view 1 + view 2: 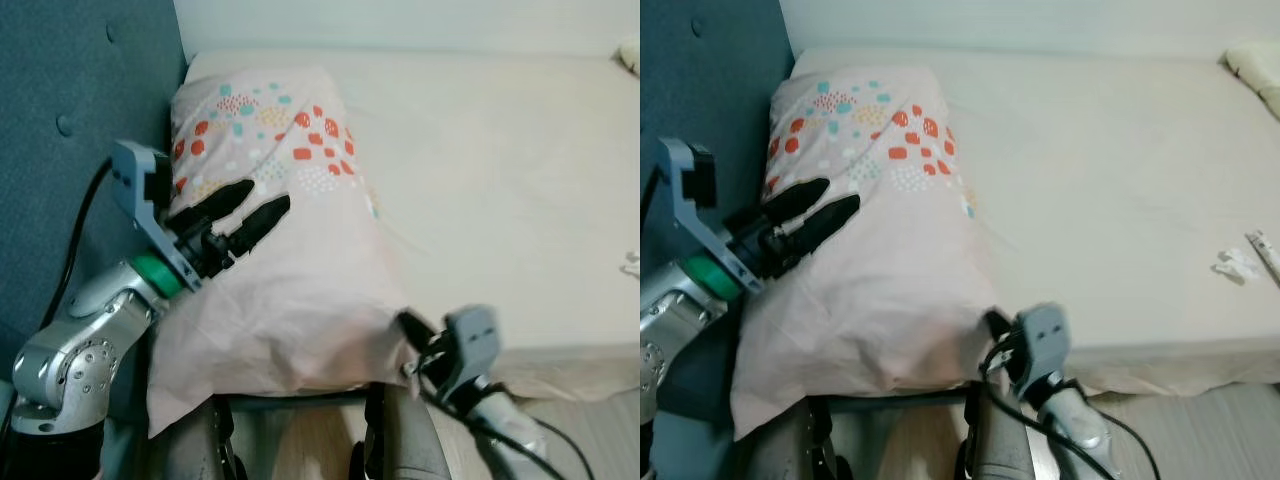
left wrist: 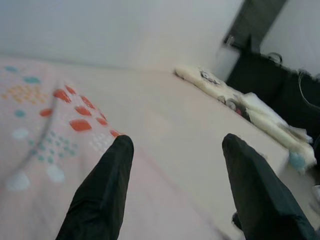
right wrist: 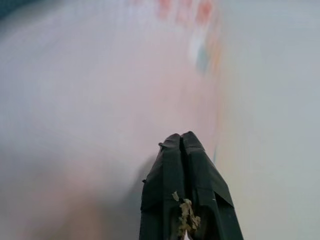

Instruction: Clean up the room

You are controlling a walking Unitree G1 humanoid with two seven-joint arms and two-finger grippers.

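Observation:
A pink pillow (image 1: 280, 260) with red and teal dots lies at the head of the bed, against the blue headboard (image 1: 70, 120). My left gripper (image 1: 265, 197) hovers open just over the pillow's middle left. In the left wrist view its two fingers (image 2: 107, 190) stand wide apart above the dotted fabric. My right gripper (image 1: 407, 322) is at the pillow's near right corner, by the bed's front edge. The right wrist view is blurred; there the fingers (image 3: 182, 175) are pressed together, shut, pointing at the pillow, with a small tan scrap seen between them.
The cream mattress (image 1: 500, 190) stretches to the right of the pillow. A small white scrap (image 1: 1238, 265) lies near its right edge, and a cream bundle (image 1: 1255, 65) sits at the far right corner. Wooden floor (image 1: 1200, 430) shows below the bed's front edge.

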